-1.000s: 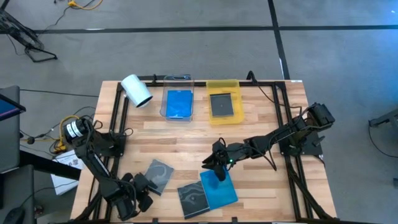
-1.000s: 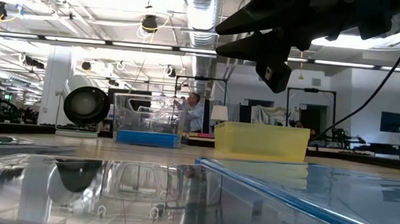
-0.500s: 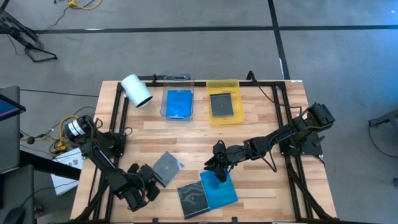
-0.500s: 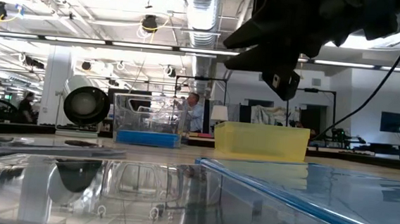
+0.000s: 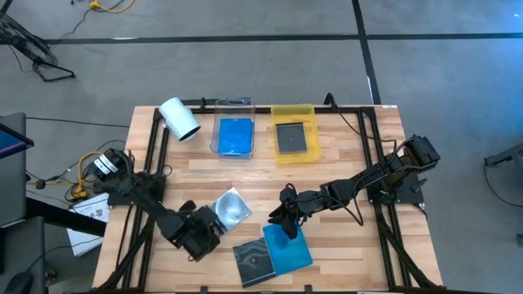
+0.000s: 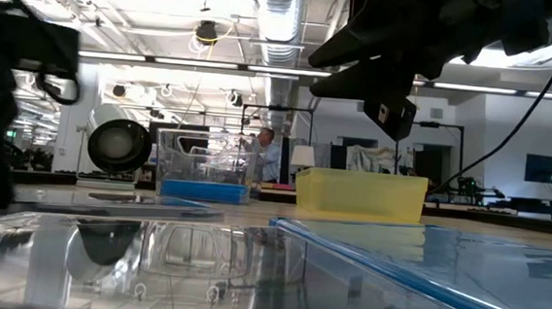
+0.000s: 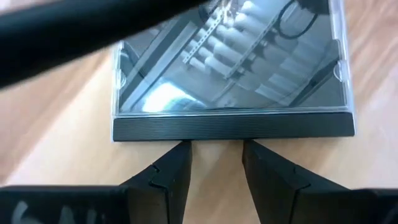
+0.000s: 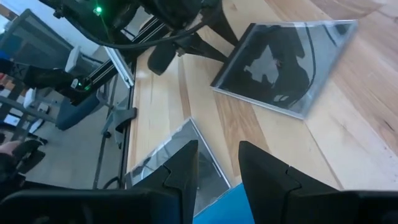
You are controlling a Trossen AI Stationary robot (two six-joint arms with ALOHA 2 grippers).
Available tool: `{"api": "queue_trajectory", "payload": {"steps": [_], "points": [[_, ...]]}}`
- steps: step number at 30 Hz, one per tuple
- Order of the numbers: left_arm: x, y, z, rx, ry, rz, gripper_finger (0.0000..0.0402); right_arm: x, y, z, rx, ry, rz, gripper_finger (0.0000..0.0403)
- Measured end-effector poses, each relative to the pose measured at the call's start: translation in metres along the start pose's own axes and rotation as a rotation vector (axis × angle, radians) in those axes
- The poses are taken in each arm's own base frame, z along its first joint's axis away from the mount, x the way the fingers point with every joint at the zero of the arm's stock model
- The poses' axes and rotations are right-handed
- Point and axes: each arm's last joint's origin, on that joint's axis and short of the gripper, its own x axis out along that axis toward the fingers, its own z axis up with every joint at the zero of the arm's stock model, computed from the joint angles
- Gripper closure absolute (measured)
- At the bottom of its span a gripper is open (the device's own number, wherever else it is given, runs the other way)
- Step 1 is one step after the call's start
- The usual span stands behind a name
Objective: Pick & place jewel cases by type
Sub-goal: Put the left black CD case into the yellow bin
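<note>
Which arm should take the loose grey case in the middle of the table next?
Left. The left gripper is open right at the grey case spine; the right gripper hovers over the blue case.

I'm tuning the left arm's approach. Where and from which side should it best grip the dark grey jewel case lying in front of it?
Probably at the ridged dark spine edge of the dark grey jewel case, coming in low from the table's front-left corner, where the left gripper sits. The case lies flat on the wooden table, so only its thin edges offer purchase; the open fingers already face that spine.
</note>
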Motion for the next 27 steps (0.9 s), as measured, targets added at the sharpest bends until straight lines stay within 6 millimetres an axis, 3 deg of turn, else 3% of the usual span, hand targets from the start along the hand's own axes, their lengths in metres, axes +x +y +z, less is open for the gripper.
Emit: {"api": "queue_trajectory", "payload": {"steps": [7, 15, 27], "points": [[0.013, 0.003, 0.024, 0.069, 0.008, 0.001, 0.026, 0.0, 0.001, -0.002, 0.018, 0.008, -0.01, 0.0294], [0.022, 0.01, 0.042, 0.079, 0.014, 0.024, 0.026, -0.002, -0.014, -0.013, 0.102, 0.062, -0.216, 0.0294], [0.039, 0.02, 0.077, 0.267, 0.025, -0.018, 0.026, -0.003, -0.04, 0.002, 0.089, 0.067, -0.309, 0.0294]]}}
